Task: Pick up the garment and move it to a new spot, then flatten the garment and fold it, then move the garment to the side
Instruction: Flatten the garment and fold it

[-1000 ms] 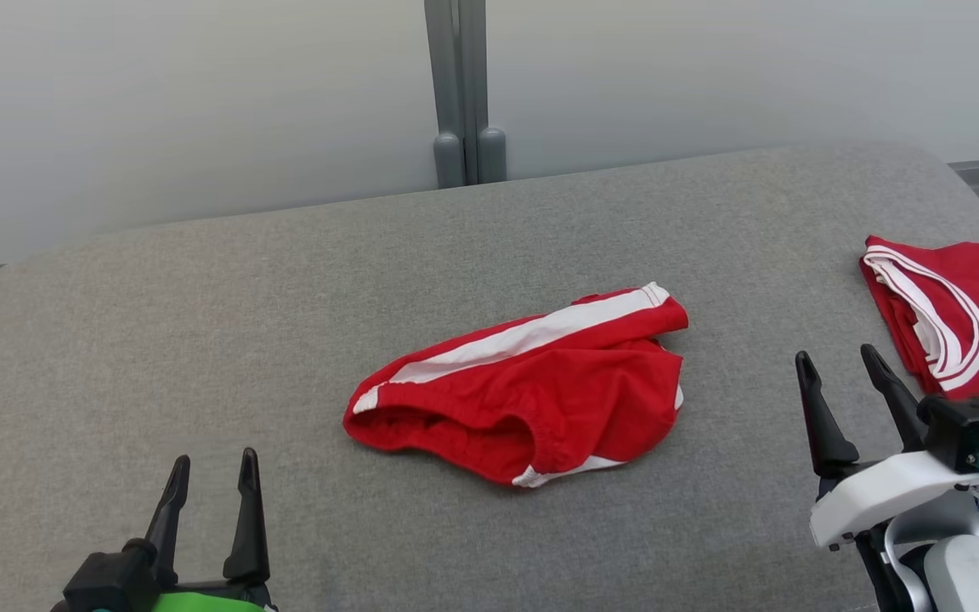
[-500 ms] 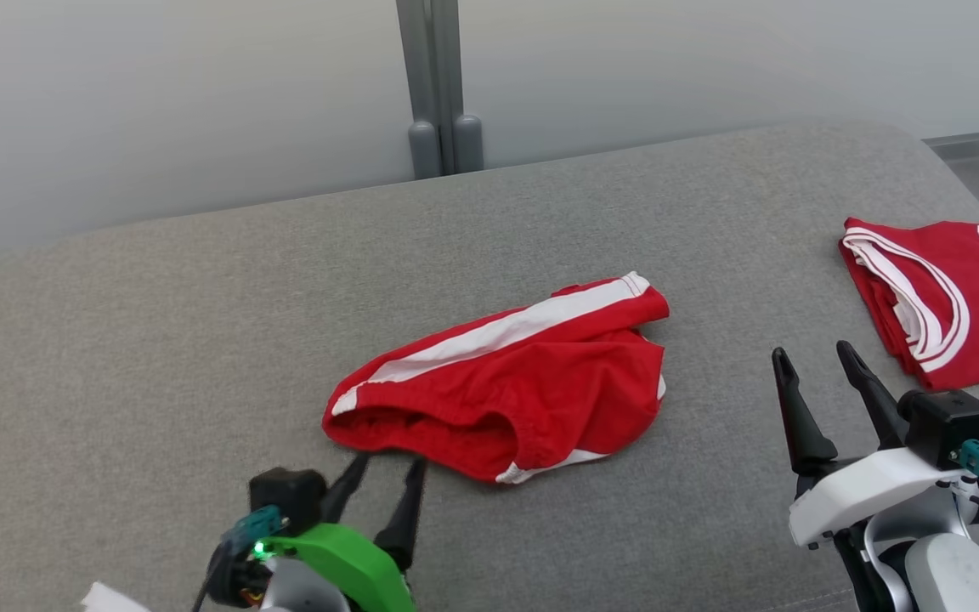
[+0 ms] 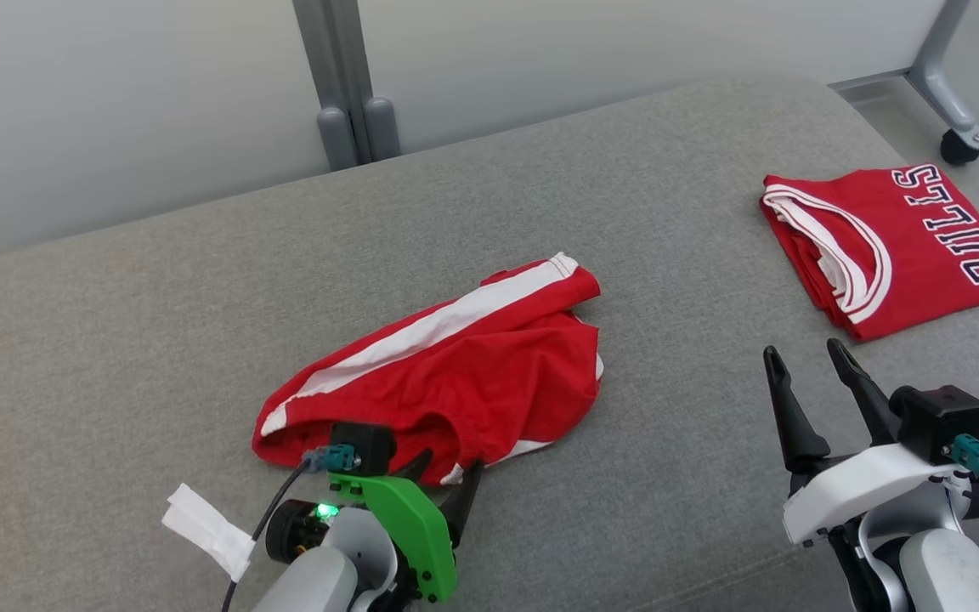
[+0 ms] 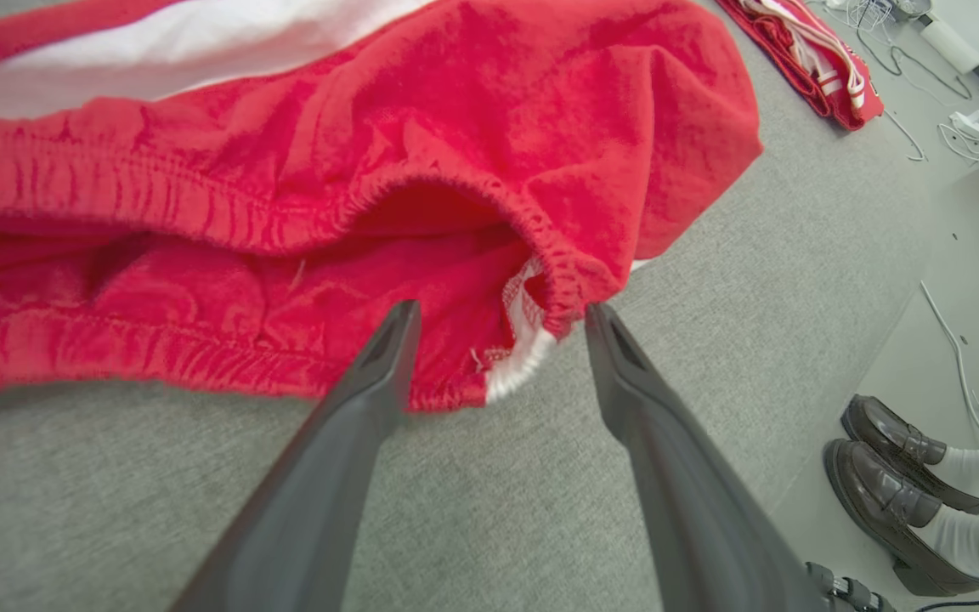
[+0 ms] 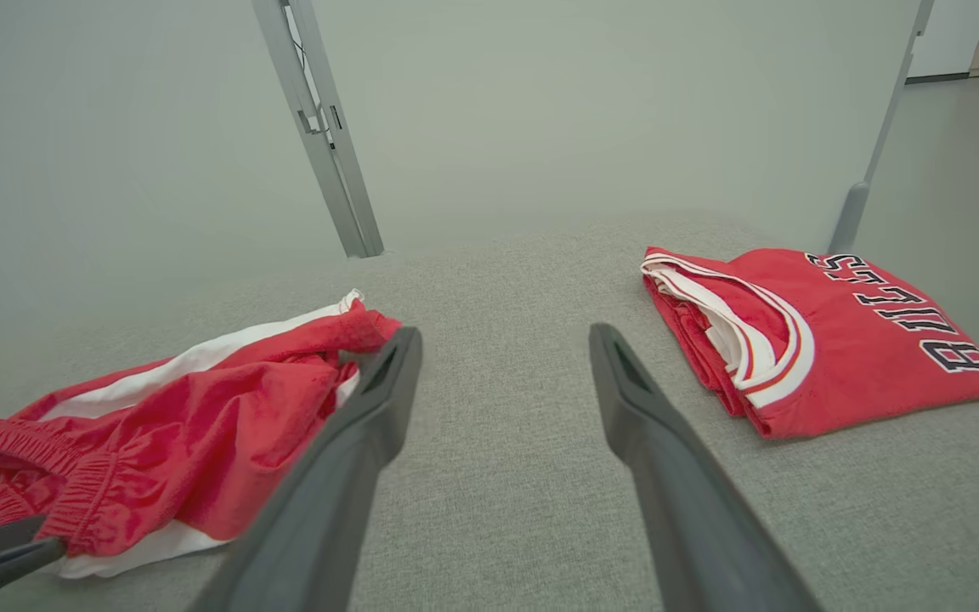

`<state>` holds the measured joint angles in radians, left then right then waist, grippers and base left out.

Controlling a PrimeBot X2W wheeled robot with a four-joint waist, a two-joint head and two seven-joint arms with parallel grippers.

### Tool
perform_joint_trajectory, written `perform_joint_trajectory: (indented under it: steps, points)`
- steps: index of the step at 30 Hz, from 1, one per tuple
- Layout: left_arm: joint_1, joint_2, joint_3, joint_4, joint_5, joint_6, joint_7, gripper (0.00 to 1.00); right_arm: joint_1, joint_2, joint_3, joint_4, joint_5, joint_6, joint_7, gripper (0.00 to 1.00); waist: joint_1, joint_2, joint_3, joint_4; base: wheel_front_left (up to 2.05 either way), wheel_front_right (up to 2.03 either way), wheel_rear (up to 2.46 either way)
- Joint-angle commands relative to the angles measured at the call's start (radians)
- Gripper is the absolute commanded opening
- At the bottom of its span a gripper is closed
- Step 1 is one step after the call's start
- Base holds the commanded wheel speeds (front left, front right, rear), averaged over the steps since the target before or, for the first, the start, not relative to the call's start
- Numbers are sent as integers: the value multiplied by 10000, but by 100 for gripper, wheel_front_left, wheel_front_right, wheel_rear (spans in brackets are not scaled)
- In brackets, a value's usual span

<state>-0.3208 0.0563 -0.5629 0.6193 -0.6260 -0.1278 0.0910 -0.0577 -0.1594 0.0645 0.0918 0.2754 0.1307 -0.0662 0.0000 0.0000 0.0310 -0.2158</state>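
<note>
Left pincer [image 4: 500, 310] is spread apart, tips straddling the elastic waistband corner of the crumpled red shorts with white side stripe [image 3: 455, 374], mid grey fabric worktop [image 3: 158, 297]. Drop lower and bite the whole band, not the loose hem. Right pincer [image 3: 802, 350] is apart, idle, well clear. Keep off the folded red Bulls jersey [image 3: 889, 246] at far right.

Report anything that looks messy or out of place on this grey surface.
The red shorts lie in a crumpled heap in the middle of the grey cushion, waistband gaping and white trim peeking out underneath. The Bulls jersey, by contrast, sits neatly folded at the right. Nothing looks torn or spilled.
</note>
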Motion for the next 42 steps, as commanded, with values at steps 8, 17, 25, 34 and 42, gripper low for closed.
perform_joint_trajectory:
  steps: [8, 17, 25, 34, 42]
  points:
    - [-949, 9, -818, 860, -697, -33, -270, 0, -107, -35, 59, 75, 46, -2, -25, 100, 0, 0, 110, -371, 0, 0, 0]
    - [-2151, 81, -1163, 571, -1401, -34, -1367, 0, -148, -63, 134, 53, 75, -2, -27, 100, 0, 0, 85, -483, 0, 0, 0]
    - [-4160, 130, -1892, -475, -1986, -32, -2070, 0, -206, -29, 159, 77, 76, -2, -73, 100, 0, 0, 121, -693, 0, 0, 0]
    - [-6199, 63, -2276, -1191, -3133, -34, -2754, 0, -247, 27, 113, 128, 87, -2, -189, 100, 0, 0, 312, -869, 0, 0, 0]
    - [-5422, 867, -3448, -1141, -4095, -24, -2613, 0, -337, 173, 31, 198, 86, -2, -320, 100, 0, 0, 646, -359, 0, 0, 0]
